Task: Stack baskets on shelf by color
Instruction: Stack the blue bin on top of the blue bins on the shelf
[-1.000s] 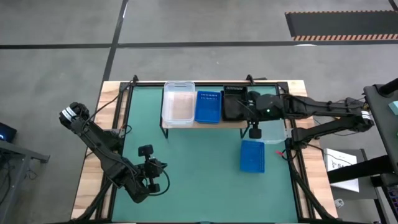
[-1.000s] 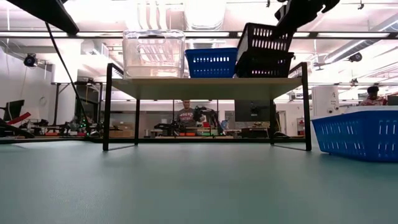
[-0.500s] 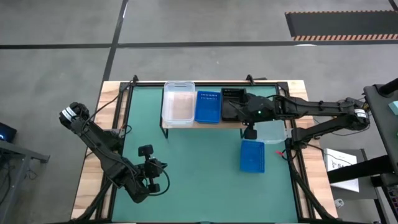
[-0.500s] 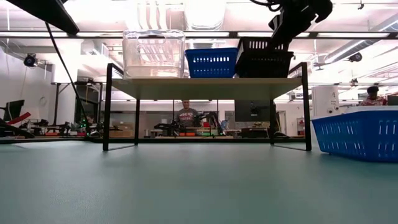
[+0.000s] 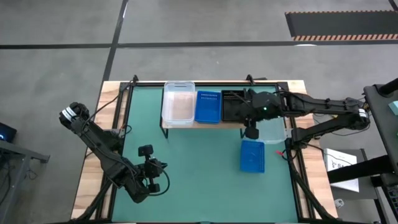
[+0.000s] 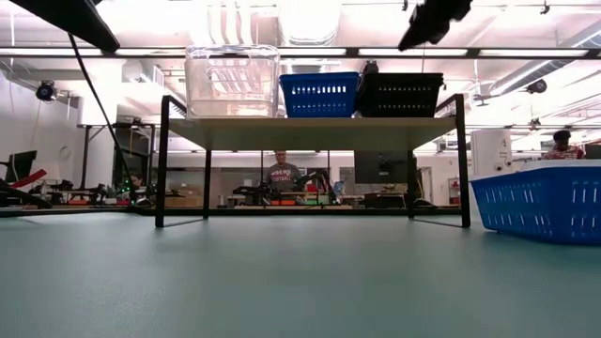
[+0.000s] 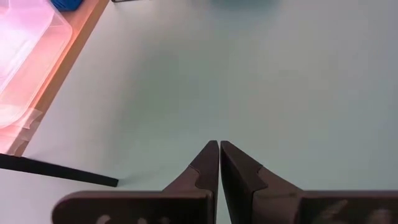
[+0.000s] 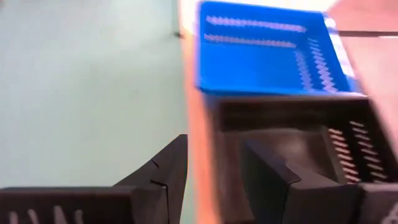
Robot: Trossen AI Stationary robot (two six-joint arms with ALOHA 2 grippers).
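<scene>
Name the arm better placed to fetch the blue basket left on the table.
Right. Its open gripper sits above the shelf's black basket, just beside the loose blue basket; the shut left gripper waits farther away.

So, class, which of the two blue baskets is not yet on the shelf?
The blue basket on the green table; the other blue one sits on the shelf.

The surface (image 5: 186, 162) is showing plain green — on the light wood-grain shelf (image 5: 205, 124) are sitting a clear tub (image 5: 178, 103), a blue perforated basket (image 5: 208, 106) and a black mesh basket (image 5: 232, 106).
</scene>
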